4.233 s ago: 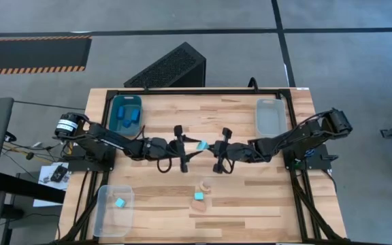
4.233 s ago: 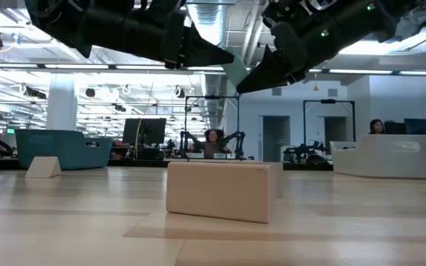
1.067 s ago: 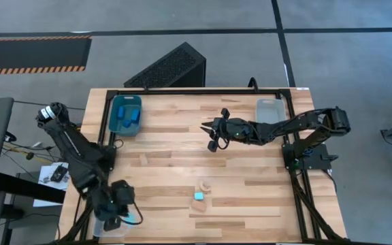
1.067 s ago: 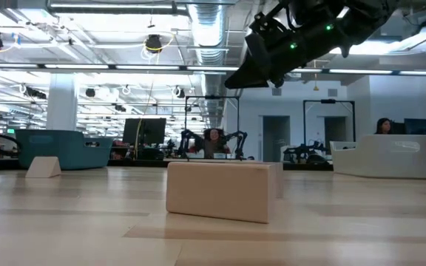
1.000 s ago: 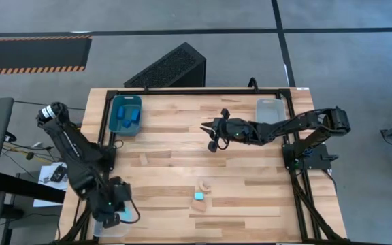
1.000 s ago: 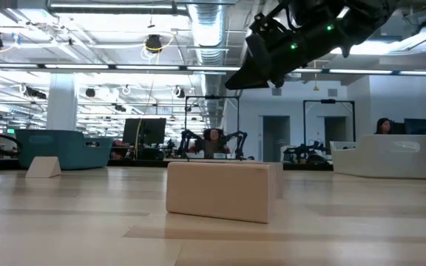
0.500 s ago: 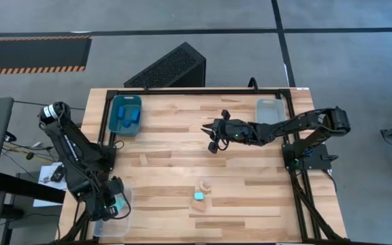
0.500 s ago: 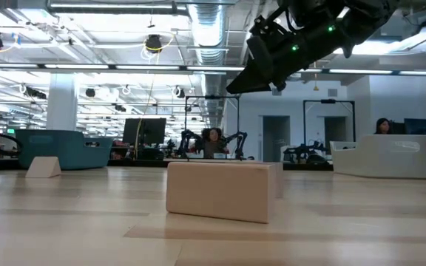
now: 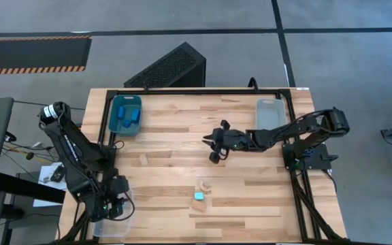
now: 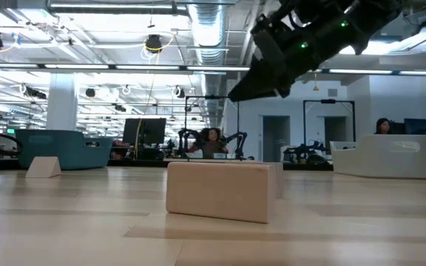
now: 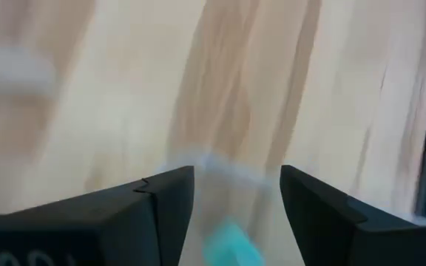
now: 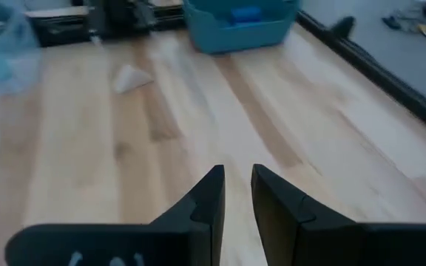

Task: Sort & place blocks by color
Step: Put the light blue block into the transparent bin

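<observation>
Cyan went with cyan: our left gripper [image 9: 112,206] stood wide over the clear plastic bin [image 9: 101,226], a light cyan block [image 11: 231,246] just beneath. Our right gripper [image 9: 214,143], narrow and empty, hung above the wooden table [image 9: 182,136].

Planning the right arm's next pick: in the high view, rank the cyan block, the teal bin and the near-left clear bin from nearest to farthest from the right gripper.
From the right gripper:
1. Cyan block, near side, by the tan blocks.
2. Teal bin, far-left corner.
3. Clear bin, near-left corner, under the left gripper.

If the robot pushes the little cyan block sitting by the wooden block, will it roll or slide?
The cyan block looks square with flat faces, so it would probably slide, not roll. It sits on the table by the tan block. It is small, so likely light.
</observation>
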